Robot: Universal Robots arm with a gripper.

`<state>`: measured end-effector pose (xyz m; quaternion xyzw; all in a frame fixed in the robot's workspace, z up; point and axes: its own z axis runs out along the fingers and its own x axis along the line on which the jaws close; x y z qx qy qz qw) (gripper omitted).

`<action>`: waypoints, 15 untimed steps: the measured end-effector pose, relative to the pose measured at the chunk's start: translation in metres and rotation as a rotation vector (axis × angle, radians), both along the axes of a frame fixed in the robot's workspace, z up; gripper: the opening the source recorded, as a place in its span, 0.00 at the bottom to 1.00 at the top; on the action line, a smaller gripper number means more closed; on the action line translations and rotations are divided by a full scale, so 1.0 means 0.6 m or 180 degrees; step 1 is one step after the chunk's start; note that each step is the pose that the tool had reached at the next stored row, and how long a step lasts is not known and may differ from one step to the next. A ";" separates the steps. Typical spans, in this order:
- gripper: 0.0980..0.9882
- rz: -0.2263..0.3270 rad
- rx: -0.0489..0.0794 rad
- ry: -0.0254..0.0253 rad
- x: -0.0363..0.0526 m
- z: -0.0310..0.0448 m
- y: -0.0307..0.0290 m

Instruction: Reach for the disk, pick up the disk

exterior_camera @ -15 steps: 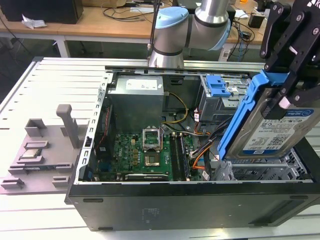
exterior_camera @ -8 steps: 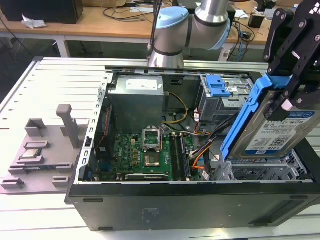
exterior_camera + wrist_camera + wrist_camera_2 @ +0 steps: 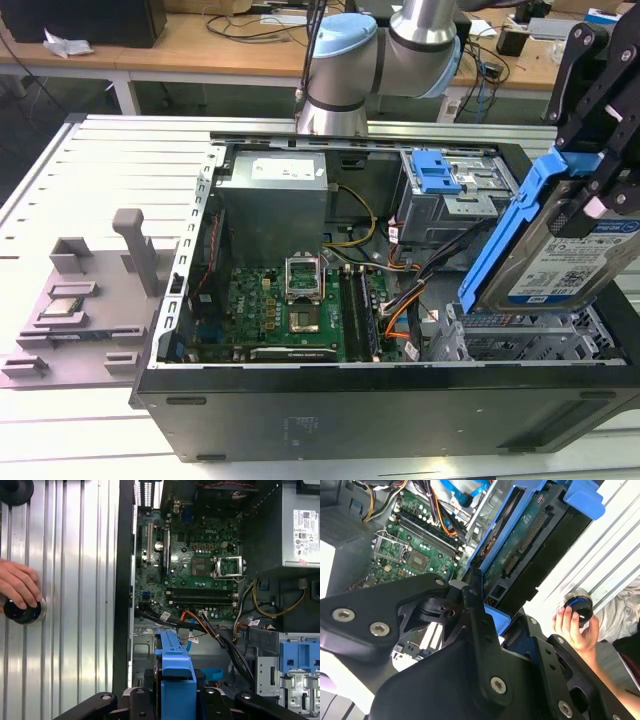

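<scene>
The gripper [image 3: 590,190] is clamped on the disk [image 3: 560,255], which hangs tilted above the open computer case [image 3: 330,410] at the exterior view's right. Risk: the slanted disk may slip and drop onto the cables [image 3: 410,300], because the fingers grip one end only.

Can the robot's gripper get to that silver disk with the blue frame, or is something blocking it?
Yes, it looks like it already has it. The gripper is closed on the disk, holding it tilted above the open computer case, so nothing seems to stand in its way.
</scene>
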<state>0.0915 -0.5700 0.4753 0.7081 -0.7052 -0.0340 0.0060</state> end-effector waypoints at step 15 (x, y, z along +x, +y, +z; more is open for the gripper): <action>0.30 0.0000 0.0000 0.0001 0.003 -0.001 0.0012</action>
